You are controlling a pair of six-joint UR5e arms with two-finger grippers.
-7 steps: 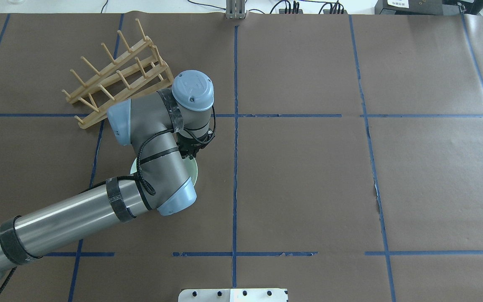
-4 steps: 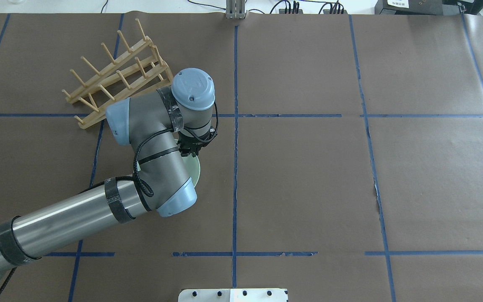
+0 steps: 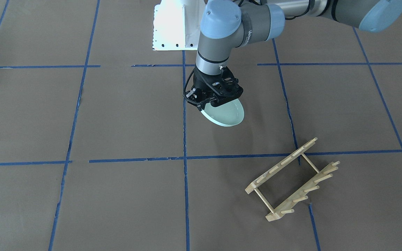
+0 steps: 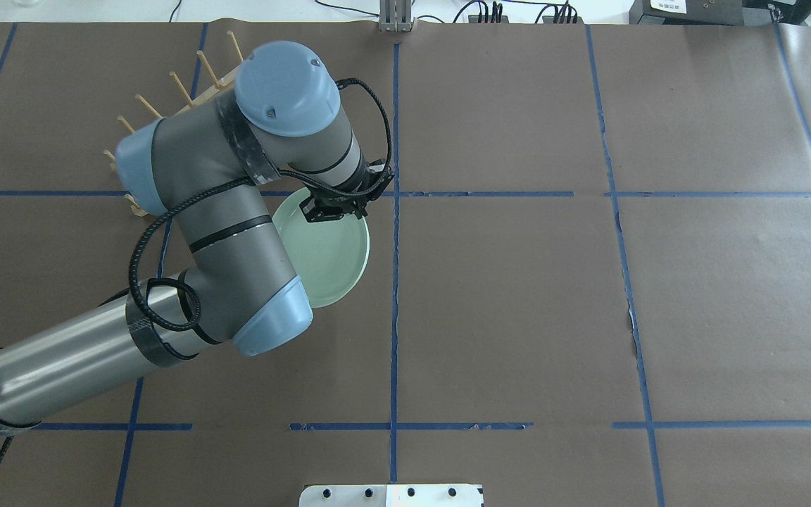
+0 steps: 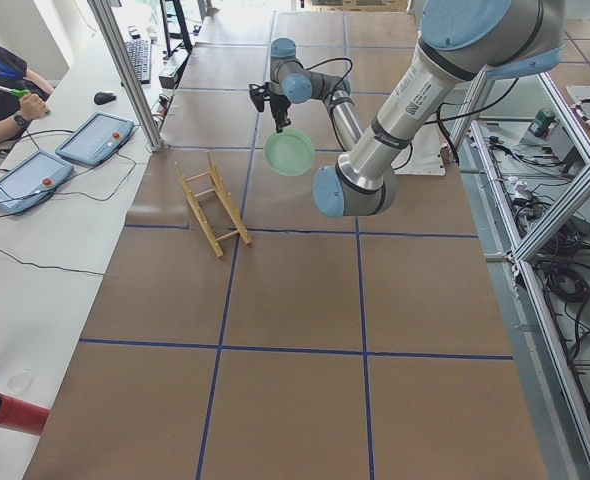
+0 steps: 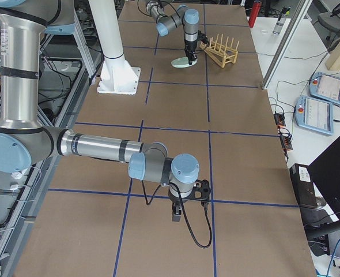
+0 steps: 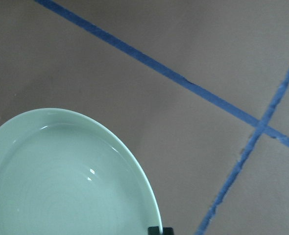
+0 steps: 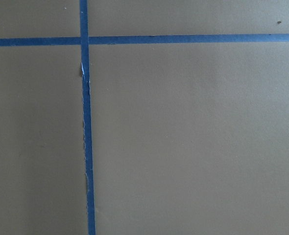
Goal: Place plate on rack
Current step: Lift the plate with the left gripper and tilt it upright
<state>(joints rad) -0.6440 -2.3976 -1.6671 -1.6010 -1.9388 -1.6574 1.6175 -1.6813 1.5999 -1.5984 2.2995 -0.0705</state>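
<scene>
My left gripper is shut on the far rim of the pale mint-green plate and holds it tilted in the air above the table. The front-facing view shows the gripper and the plate hanging below it. The plate fills the lower left of the left wrist view. The wooden rack stands on the table, apart from the plate; in the overhead view the arm hides most of the rack. My right gripper shows only in the exterior right view; it is open.
Brown paper with blue tape lines covers the table. The white robot base stands at the near edge. An operator and tablets are on the side bench beyond the rack.
My left arm has lifted the plate off the table and carried it up and slightly away. The wrist now hides much of the rack in the overhead view, and more of the plate shows.
</scene>
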